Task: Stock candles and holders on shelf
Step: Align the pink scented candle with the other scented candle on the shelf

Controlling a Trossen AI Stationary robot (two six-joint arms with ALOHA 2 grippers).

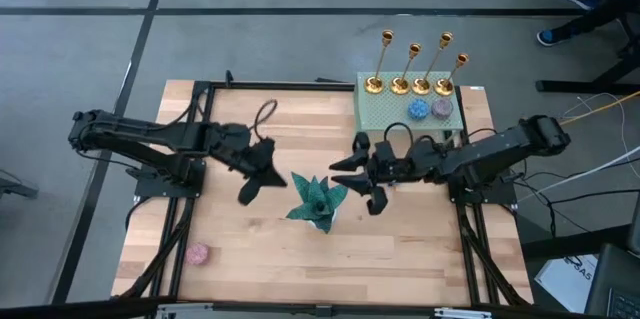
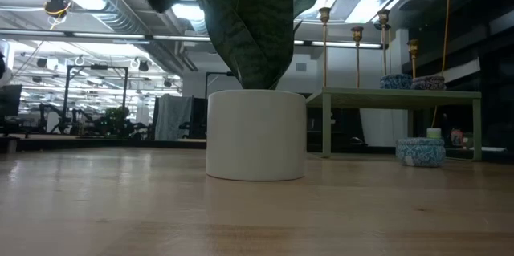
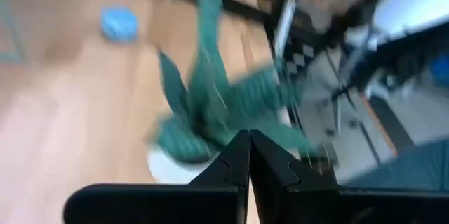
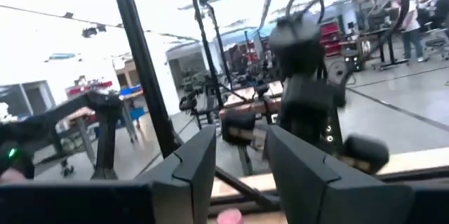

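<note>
In the high view the pale green shelf (image 1: 385, 109) sits at the upper right of the wooden table (image 1: 230, 249), with four gold holders (image 1: 410, 84) lined along its far edge and a blue candle (image 1: 418, 110) and a mauve-grey candle (image 1: 441, 108) just in front of them. A pink candle (image 1: 197, 255) lies at the lower left of the table, well apart. The low view shows another blue candle (image 2: 421, 151) on the tabletop under the shelf, at the right. The teal plant ornament (image 1: 318, 199) stands mid-table. The left gripper (image 1: 258, 173), left of the plant, is fully closed and empty. The right gripper (image 1: 365, 177), right of the plant, is partly open and holds nothing.
</note>
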